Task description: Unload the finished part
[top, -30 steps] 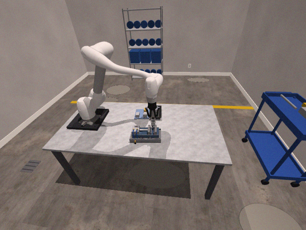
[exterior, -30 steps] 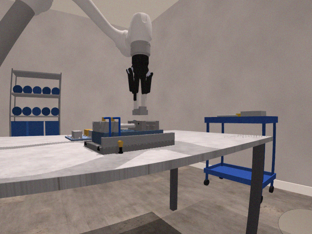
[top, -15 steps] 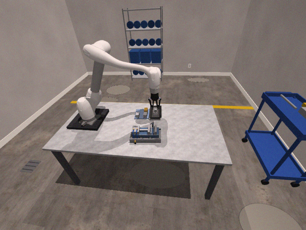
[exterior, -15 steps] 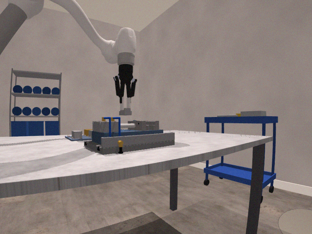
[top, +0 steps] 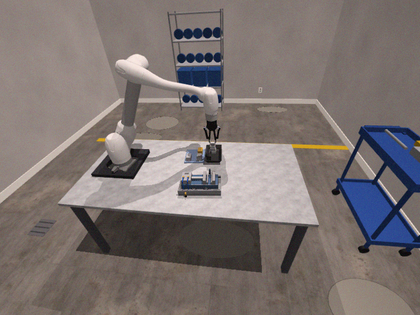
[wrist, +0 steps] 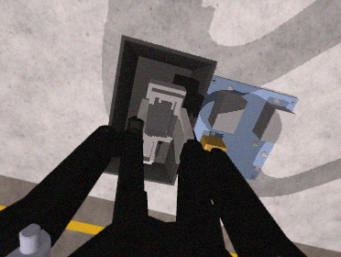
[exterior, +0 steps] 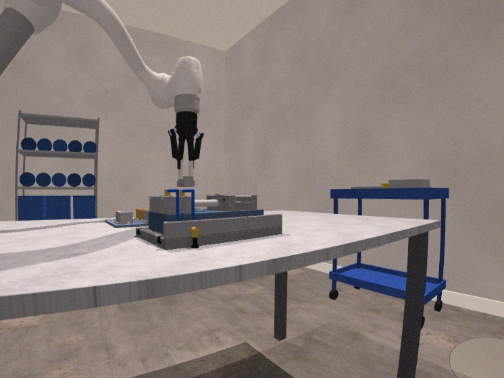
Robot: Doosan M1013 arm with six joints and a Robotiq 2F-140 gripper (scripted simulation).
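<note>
My gripper point(top: 211, 138) is shut on the finished part point(top: 212, 147), a small grey block with a pocket. It hangs in the air above the dark outfeed tray point(top: 213, 154) at the far middle of the table. In the wrist view the part point(wrist: 160, 120) sits between my black fingers, over the tray's dark floor point(wrist: 156, 110). In the side view the gripper point(exterior: 186, 169) holds the part point(exterior: 185, 181) above and behind the vise point(exterior: 207, 219). The vise point(top: 200, 183) stands nearer the front of the table, its jaws empty.
A blue fixture plate point(top: 193, 156) with a grey block and a yellow piece lies just left of the tray; it also shows in the wrist view point(wrist: 243, 124). A blue cart point(top: 386, 183) stands right of the table. A shelf rack point(top: 198, 57) stands at the back wall.
</note>
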